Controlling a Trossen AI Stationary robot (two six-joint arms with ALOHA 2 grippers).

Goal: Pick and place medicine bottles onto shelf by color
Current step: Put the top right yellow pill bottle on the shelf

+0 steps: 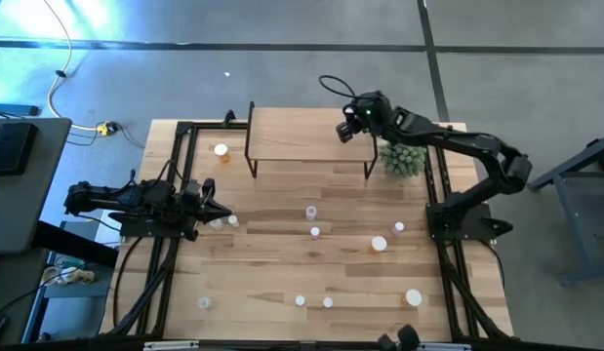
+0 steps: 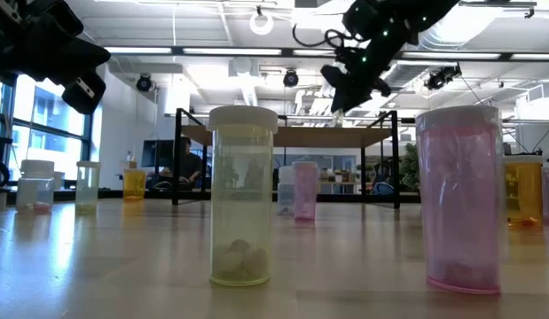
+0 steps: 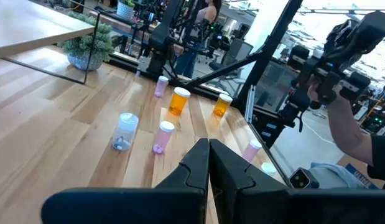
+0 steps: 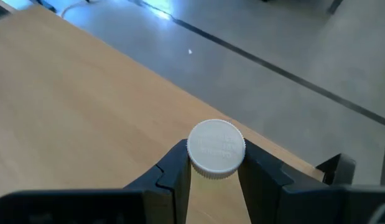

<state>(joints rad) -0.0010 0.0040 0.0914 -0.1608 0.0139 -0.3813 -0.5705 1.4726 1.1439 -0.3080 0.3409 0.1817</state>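
Bottle [image 4: 216, 148] upright, cap up, in right end effector [image 4: 214, 167] above shelf [image 4: 86, 118].

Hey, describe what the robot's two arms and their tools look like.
Both arms are black and jointed. The left tool tapers to two slim dark fingers. The right tool carries a small green light, a black cable looping above it. Its fingers are matte black and blocky.
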